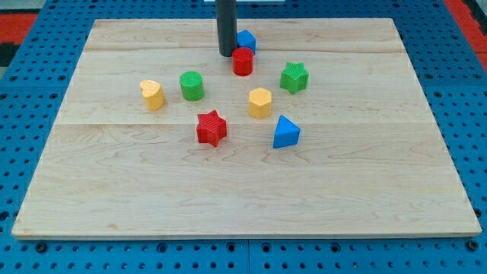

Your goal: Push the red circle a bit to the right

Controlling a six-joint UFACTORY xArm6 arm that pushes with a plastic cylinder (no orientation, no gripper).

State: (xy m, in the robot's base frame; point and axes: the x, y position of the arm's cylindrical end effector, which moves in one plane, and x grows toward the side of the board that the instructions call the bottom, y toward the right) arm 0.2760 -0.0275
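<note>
The red circle (243,62) is a short red cylinder standing near the top middle of the wooden board (114,175). My tip (227,53) is the lower end of a dark rod coming down from the view's top. It sits just left of the red circle, very close to it or touching it. A blue block (246,39) stands just above and right of the red circle, partly hidden behind it and close to the rod.
A green circle (192,86) and a yellow block (153,95) stand at the left. A green star (294,77), a yellow hexagon (260,103) and a blue triangle (285,132) stand below and right of the red circle, and a red star below and left of it.
</note>
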